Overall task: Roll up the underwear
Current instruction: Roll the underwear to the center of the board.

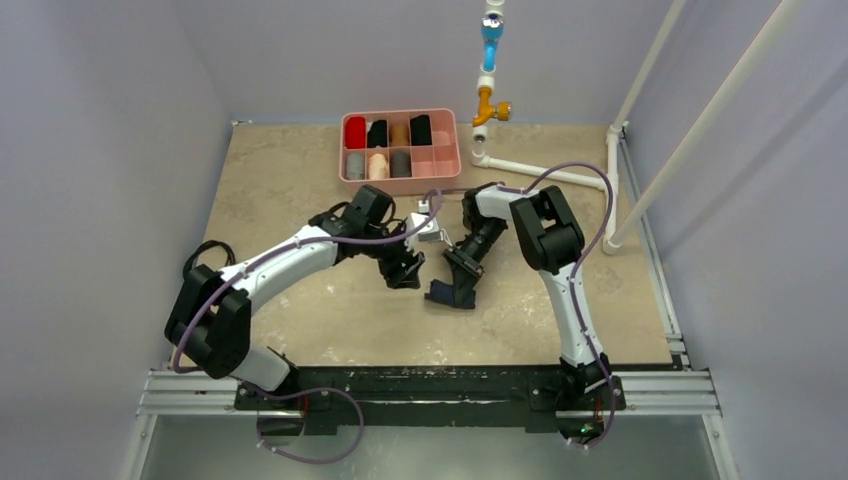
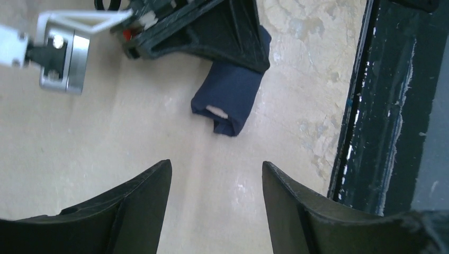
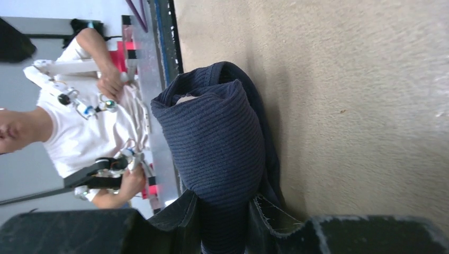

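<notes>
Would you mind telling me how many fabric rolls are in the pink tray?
7. Back row of the pink tray, left to right: red roll, black roll, tan roll, second black roll. Front row: grey roll, peach roll, dark grey roll. More could be hidden.

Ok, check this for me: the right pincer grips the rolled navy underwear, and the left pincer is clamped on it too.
One thing is wrong. The left pincer is open and holds nothing. The left wrist view shows the underwear ahead of it, clear of its fingers. The right pincer does grip the rolled navy underwear.
</notes>
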Tool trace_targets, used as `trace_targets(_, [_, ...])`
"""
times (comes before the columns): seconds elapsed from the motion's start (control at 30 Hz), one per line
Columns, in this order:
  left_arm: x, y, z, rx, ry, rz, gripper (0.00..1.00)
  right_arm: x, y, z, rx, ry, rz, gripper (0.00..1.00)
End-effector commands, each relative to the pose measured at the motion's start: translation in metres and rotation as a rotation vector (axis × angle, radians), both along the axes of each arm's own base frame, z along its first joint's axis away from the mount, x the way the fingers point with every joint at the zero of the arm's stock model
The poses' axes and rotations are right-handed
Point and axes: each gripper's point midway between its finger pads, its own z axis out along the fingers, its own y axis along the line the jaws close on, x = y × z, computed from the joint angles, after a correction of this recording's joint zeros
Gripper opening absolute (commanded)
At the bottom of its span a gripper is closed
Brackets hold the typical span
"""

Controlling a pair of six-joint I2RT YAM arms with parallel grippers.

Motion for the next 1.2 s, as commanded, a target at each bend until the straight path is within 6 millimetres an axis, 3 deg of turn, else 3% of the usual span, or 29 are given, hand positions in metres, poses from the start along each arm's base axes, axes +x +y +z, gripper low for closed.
trace_targets(0.0, [0.014,-0.027,0.003,0.022,-0.219,-0.097,0.63,0.010,-0.024,-0.064,-0.047,-0.158,0.169,0.00])
trace_targets(0.17, [0.004,-0.052,-0.007,0.048,-0.254,-0.182,0.64,0.014,-0.022,-0.065,-0.051,-0.170,0.158,0.00])
trace_targets(0.53, [-0.008,-0.082,-0.026,0.074,-0.284,-0.264,0.64,0.016,-0.022,-0.068,-0.070,-0.170,0.150,0.00])
trace_targets(1.0, [-0.015,-0.096,-0.073,0.162,-0.275,-0.315,0.64,0.015,-0.022,-0.068,-0.071,-0.162,0.147,0.00])
trace_targets(1.17, [-0.017,-0.097,-0.085,0.179,-0.243,-0.314,0.52,0.015,-0.021,-0.068,-0.068,-0.163,0.147,0.00])
